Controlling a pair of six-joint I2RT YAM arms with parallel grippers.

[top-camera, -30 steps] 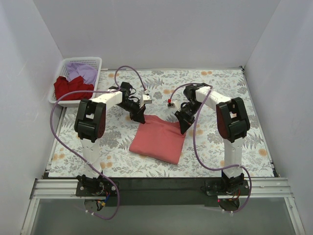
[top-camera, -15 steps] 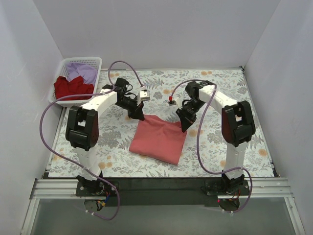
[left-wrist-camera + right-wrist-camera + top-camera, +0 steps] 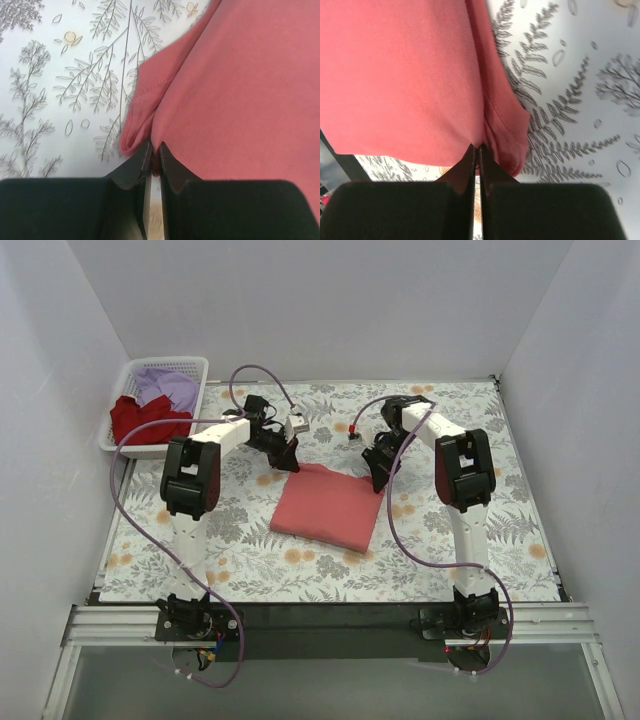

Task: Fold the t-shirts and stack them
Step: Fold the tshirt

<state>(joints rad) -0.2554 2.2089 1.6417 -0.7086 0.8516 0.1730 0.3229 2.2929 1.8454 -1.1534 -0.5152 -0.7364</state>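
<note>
On the cloth (image 3: 480,530), left claw (image 3: 154,150) and right claw (image 3: 477,150) pinch one coral t-shirt (image 3: 328,507).

1 high rear camera overlooks the table (image 3: 520,540); 2 wrist cameras, close, share its coral-red t-shirt (image 3: 325,508).

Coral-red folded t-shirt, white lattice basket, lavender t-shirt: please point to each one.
coral-red folded t-shirt (image 3: 325,508), top external view, middle of the fabric.
white lattice basket (image 3: 168,360), top external view, far rim.
lavender t-shirt (image 3: 168,386), top external view, middle of the heap.
</note>
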